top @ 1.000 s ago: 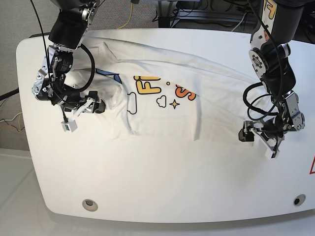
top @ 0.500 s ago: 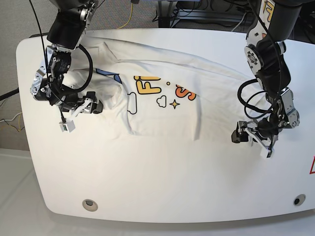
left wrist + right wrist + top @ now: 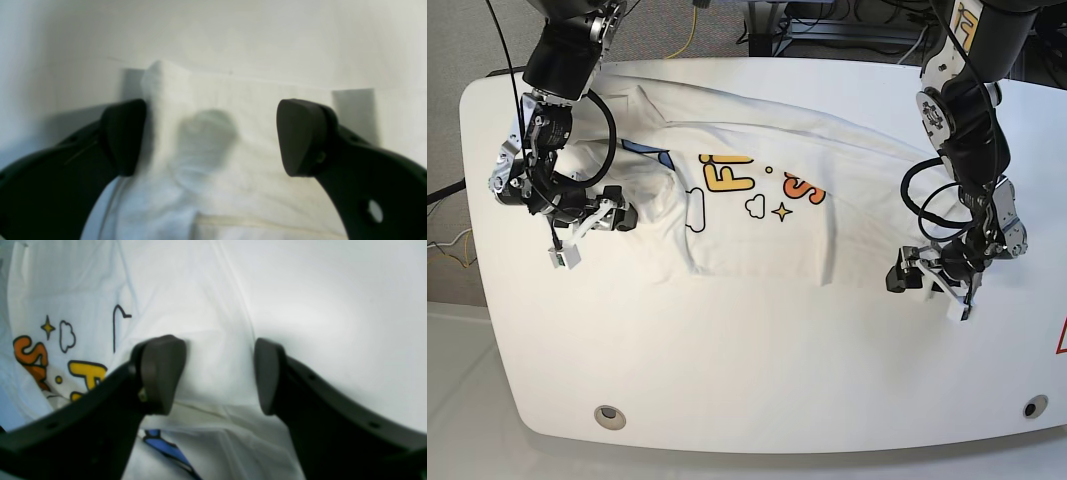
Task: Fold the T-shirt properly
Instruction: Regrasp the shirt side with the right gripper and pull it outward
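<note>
The white T-shirt lies crumpled across the white table, with yellow and orange letters, small clouds and a star showing near its middle. My left gripper is low at the shirt's right edge. In the left wrist view it stands wide open, its fingers straddling a raised corner of the cloth. My right gripper is at the shirt's left side. In the right wrist view it is open over a flat fold of the cloth, with the print to its left.
Two round holes sit near the table's front edge. A red mark shows at the right border. Cables and frame legs lie beyond the far edge.
My left gripper has slid left along the table onto the shirt's right edge, staying open. My right gripper has hardly moved. The shirt has barely moved.
</note>
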